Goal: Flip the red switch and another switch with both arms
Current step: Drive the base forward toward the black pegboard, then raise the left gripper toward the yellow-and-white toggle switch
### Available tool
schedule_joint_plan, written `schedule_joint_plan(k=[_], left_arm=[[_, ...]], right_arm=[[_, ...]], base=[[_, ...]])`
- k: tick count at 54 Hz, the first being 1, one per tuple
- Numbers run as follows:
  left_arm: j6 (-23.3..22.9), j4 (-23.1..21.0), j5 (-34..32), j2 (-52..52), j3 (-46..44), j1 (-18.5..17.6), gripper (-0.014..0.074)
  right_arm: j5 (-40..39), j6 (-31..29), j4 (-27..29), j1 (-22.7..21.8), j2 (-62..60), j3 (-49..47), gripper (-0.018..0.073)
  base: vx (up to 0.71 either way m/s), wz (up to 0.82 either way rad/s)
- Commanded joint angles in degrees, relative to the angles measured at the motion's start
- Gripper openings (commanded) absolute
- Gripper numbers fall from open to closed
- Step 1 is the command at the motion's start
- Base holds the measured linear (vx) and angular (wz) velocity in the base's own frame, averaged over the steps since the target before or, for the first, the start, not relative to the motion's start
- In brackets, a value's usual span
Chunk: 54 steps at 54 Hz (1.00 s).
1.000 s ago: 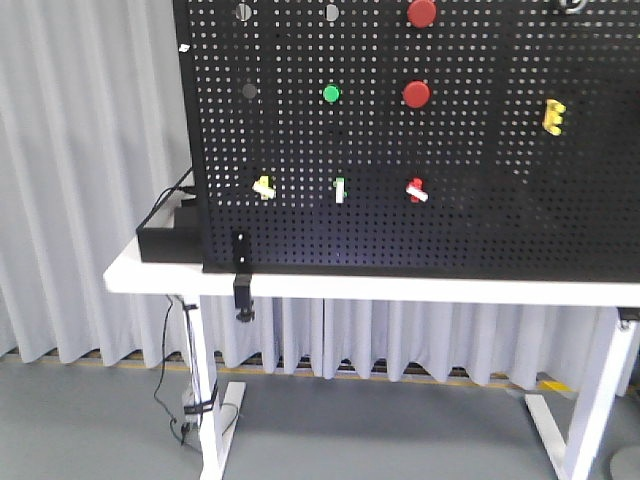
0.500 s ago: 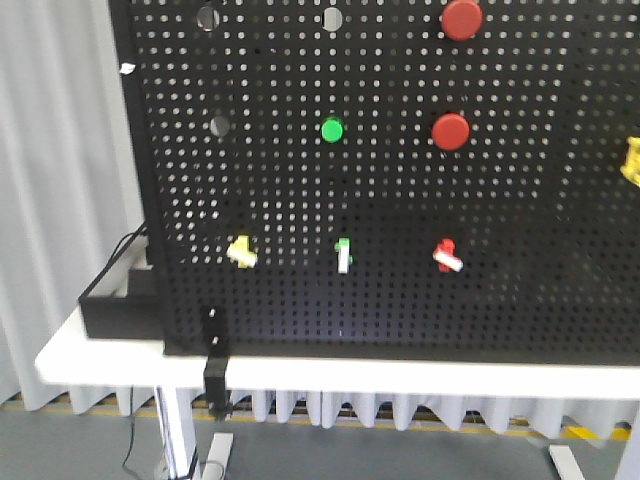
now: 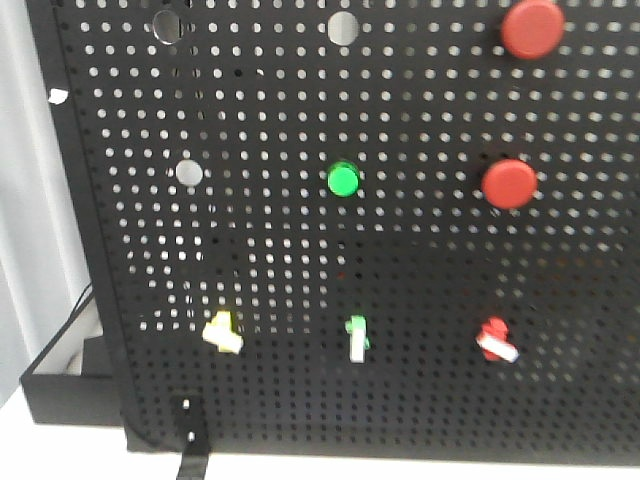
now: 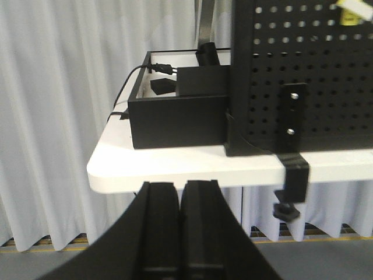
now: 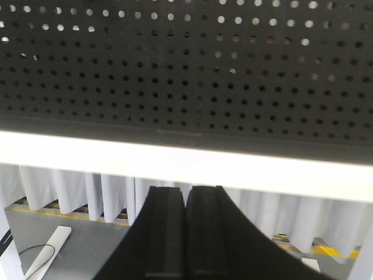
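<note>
On the black pegboard (image 3: 420, 250), the red switch (image 3: 495, 339) sits low at the right, its white lever angled down-right. The pale yellow switch (image 3: 222, 332) sits low at the left. Neither arm shows in the front view. My left gripper (image 4: 180, 185) is shut with nothing in it, below the white table's left front edge (image 4: 175, 172); a yellow corner (image 4: 351, 13) shows at the top right of the left wrist view. My right gripper (image 5: 185, 189) is shut and empty, just under the table edge (image 5: 186, 160), facing the pegboard's lower part (image 5: 186, 70).
A green-based toggle (image 3: 356, 337) sits between the two switches. Above are a green button (image 3: 343, 180) and two big red push-buttons (image 3: 509, 184) (image 3: 532, 28). A black box (image 4: 175, 114) with cables stands left of the board. A black clamp (image 4: 290, 157) grips the table edge.
The front view has closed in on the pegboard: the switches appear larger and lower in frame, and the table legs and floor have dropped out of sight.
</note>
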Motion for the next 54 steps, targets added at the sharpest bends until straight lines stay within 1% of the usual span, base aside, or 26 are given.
schedule_joint_plan(k=[1,15,37,42,46,48,50,52,54], left_arm=[[-0.59,-0.59,-4.33,-1.07,1.09,0.09,0.0003],[-0.59,-0.59,-4.33,-1.07,1.09,0.09,0.0003],[-0.54,-0.59,-4.33,-1.07,1.09,0.09,0.0003],[-0.02,-0.17,-5.63,-1.07,1.09,0.09,0.0003],[-0.02,-0.17,-6.39,-1.07,1.09,0.09,0.0003],[-0.02,-0.17,-7.64,-1.07,1.09,0.09,0.0003],[-0.02,-0.17,-10.71,-1.07,1.09,0.09,0.0003],[-0.02,-0.17,-15.7,-1.07,1.09,0.09,0.0003],[-0.02,-0.17,-20.62,-1.07,0.93,0.09,0.0003]], right_arm=[[-4.78,-0.77,-0.64,0.12,-0.52,0.28,-0.0006],[-4.78,-0.77,-0.64,0.12,-0.52,0.28,-0.0006],[-4.93,-0.77,-0.71,0.12,-0.53,0.28,-0.0006],[-5.0,-0.77,-0.71,0.12,-0.53,0.28,-0.0006],[-8.81,-0.77,-1.18,0.12,-0.53,-0.21,-0.0006],[-11.71,-0.64,-0.76,0.12,-0.53,-0.39,-0.0006],[-14.48,-0.27,-0.34,0.12,-0.53,-0.59,-0.0006],[-18.01,0.0,0.47,0.12,-0.53,-1.73,-0.0006],[-19.38,0.17,0.84,0.12,-0.53,-3.34,-0.0006]], base=[[0.2,0.06],[0.12,0.02],[0.01,0.0],[0.0,0.0],[0.0,0.0],[0.0,0.0],[0.0,0.0],[0.0,0.0],[0.0,0.0]])
